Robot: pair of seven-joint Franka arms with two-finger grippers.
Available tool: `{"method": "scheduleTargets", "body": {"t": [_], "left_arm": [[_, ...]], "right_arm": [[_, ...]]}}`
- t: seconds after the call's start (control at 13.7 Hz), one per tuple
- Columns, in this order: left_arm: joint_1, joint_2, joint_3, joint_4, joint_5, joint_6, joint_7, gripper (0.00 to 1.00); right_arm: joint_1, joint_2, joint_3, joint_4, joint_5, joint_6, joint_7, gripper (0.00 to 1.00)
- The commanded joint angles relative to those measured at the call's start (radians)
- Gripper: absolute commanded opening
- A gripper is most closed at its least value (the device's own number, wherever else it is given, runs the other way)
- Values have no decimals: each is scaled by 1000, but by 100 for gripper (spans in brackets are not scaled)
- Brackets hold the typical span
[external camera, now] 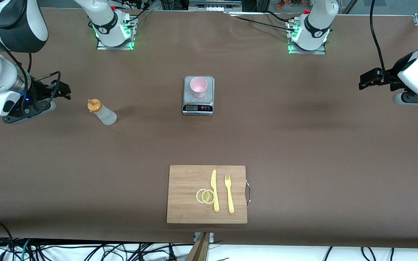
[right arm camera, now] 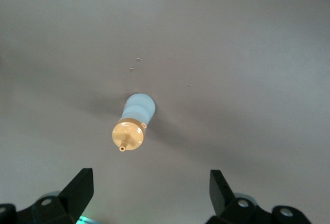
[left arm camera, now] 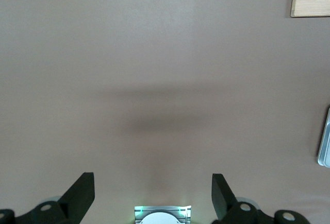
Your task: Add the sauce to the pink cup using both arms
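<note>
Tapered translucent pink cup [external camera: 198, 87]

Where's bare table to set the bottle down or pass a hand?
Widest bare patch: from the scale and the cutting board toward the left arm's end, under the left gripper. Also bare: between the scale and the cutting board. Tighter between the bottle and the right gripper. Crowded: the board, with knife, fork and lemon slices; the cup fills the scale.

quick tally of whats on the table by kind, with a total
translucent whitish squeeze bottle with orange cap: 1
pale pink plastic cup: 1
silver kitchen scale: 1
bamboo cutting board: 1
yellow plastic knife: 1
yellow plastic fork: 1
lemon slices: 2
total: 8
</note>
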Motion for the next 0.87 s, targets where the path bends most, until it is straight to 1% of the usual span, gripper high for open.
{"method": "scheduleTargets", "body": {"t": [0.0, 0.22, 0.44, 0.58, 0.8], "left_arm": [[5, -3, -3, 2, 9, 1, 22, 100], [5, -2, -5, 2, 9, 1, 22, 100], [4, -3, -5, 2, 9, 1, 22, 100], [5, -2, -3, 2, 9, 1, 22, 100], [5, 4, -3, 4, 9, 1, 22, 100]], "right_arm": [[0, -60, -1, -11, -21, -21, 205, 100], [-26, -60, -8, 30, -3, -61, 245, 100], [-38, -63, -22, 50, -1, -65, 270, 100], [-38, -66, -27, 70, 14, -65, 319, 100], [-38, -80, -27, 81, 14, -65, 386, 100]]}}
